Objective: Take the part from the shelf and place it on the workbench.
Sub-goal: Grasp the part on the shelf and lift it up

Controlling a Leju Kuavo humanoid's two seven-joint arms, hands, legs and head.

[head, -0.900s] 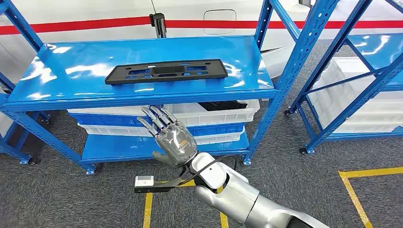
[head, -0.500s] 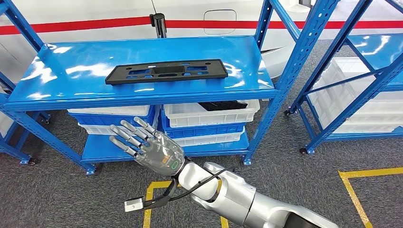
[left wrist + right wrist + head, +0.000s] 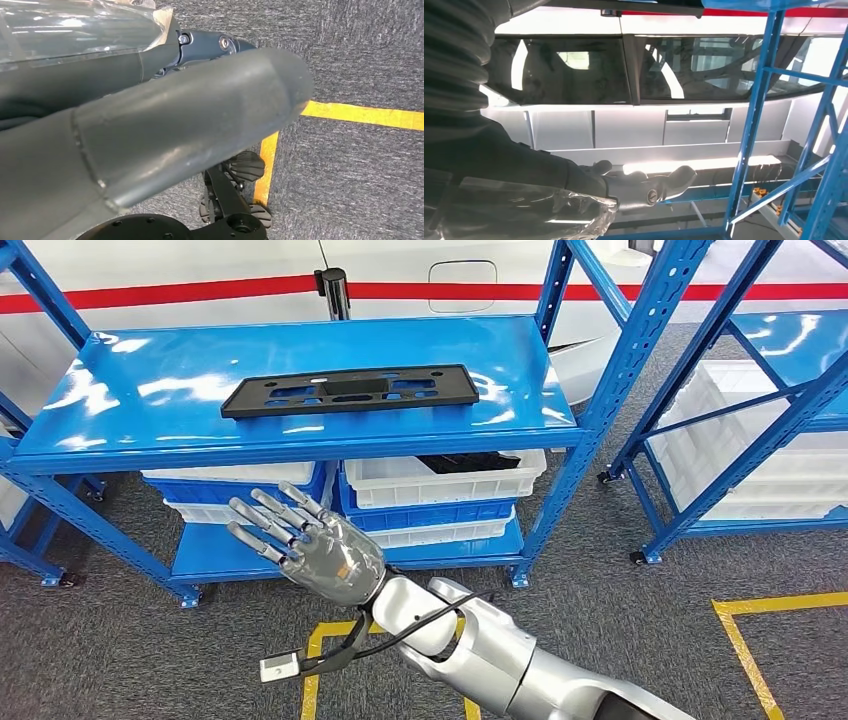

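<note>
The part [image 3: 350, 390] is a long flat black plate with cut-outs. It lies across the middle of the top blue shelf board [image 3: 140, 410]. My right hand [image 3: 315, 550] hangs in the air in front of the shelf, below the top board's front edge and in front of the part's left half, fingers spread and holding nothing. In the right wrist view the same hand [image 3: 644, 187] reaches out with nothing in it, beside a blue shelf post [image 3: 754, 115]. My left hand [image 3: 175, 130] hangs over the grey carpet, thumb stretched out, nothing in it.
White bins [image 3: 440, 485] stand stacked under the top board, one with dark parts inside. A second blue rack [image 3: 720, 360] with white crates stands at the right. Yellow tape lines [image 3: 745, 640] mark the carpet.
My right hand has moved from just under the shelf's front edge and swung left, its fingers now pointing up and left. It has barely moved in the last half second. The part lies still.
</note>
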